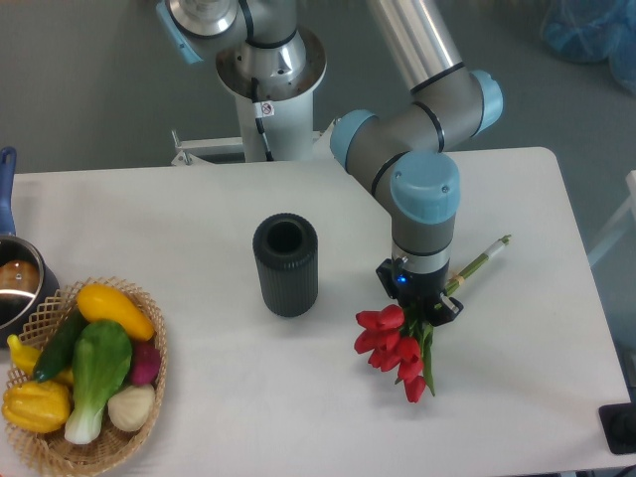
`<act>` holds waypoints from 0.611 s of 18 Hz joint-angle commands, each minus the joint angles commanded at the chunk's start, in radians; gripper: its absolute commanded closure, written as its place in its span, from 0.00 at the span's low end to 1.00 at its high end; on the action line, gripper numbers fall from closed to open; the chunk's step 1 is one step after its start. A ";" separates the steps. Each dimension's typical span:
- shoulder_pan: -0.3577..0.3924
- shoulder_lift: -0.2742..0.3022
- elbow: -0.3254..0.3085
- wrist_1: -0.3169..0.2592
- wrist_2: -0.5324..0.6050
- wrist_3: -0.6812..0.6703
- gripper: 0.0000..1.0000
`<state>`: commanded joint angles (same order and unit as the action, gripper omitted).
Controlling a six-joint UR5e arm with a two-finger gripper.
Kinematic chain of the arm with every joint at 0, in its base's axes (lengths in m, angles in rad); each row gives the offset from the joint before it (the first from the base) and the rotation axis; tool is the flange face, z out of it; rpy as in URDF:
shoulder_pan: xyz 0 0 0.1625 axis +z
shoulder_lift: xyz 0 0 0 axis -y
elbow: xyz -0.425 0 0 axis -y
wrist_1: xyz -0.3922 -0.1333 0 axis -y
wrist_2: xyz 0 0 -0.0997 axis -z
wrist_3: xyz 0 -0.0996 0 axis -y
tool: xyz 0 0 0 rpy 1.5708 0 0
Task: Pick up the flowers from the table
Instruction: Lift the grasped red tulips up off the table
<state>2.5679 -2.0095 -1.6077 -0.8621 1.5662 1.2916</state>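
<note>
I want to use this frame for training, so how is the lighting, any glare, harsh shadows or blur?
Fixed camera view: lighting is even and soft; the vase and flowers cast only faint shadows on the table; mild sheen on the arm's metal tube, no strong glare; everything looks sharp, and the pincer is only partly hidden by the flowers.

I see my arm [422, 129] as silver-grey tubes with pale blue joint caps, a black cable at its white base, and a black gripper [417, 298] showing a small blue light.
</note>
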 joint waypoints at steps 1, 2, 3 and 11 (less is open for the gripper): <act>0.002 0.000 0.011 -0.003 0.000 -0.002 0.69; 0.006 0.002 0.018 -0.011 0.000 -0.003 0.69; 0.008 0.002 0.026 -0.017 0.000 -0.003 0.68; 0.028 -0.014 0.107 -0.126 0.000 -0.002 0.69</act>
<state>2.5955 -2.0233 -1.5003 -0.9878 1.5662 1.2901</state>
